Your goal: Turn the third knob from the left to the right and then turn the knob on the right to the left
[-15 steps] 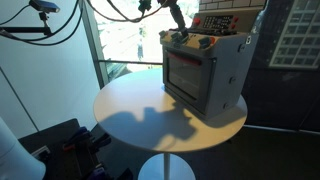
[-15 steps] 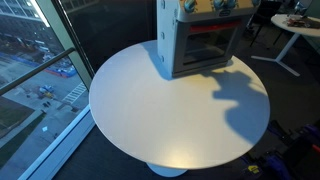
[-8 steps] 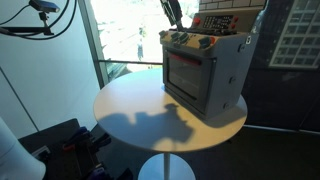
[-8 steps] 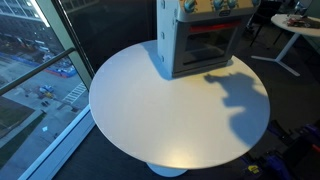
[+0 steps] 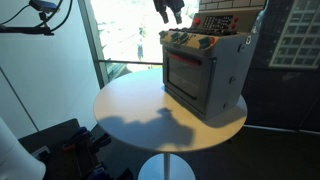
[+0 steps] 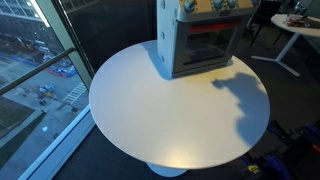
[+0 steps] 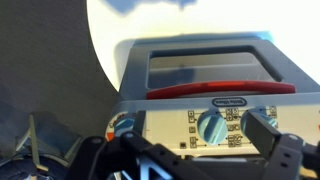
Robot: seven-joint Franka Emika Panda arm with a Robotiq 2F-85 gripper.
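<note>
A grey toy oven [image 5: 205, 70] stands on the round white table [image 5: 140, 110]; it also shows in the other exterior view [image 6: 200, 35]. Its control panel with small knobs [image 5: 187, 41] runs along the top front edge. In the wrist view I look down on the panel: one blue knob [image 7: 211, 127] lies between my fingers' lines, another blue knob [image 7: 121, 126] sits at the left, and the right finger partly hides a further one. My gripper [image 7: 190, 145] is open and empty, hovering above the oven [image 5: 168, 10], touching nothing.
A window wall with a railing [image 5: 120, 66] stands behind the table. A red oven door handle [image 7: 225, 89] lies below the panel. A second white table [image 6: 290, 30] stands beyond the oven. Dark equipment [image 5: 60, 145] sits on the floor.
My gripper has shifted a little above the oven's top panel. Its shadow on the table has shifted away from the oven. The oven has not moved.
</note>
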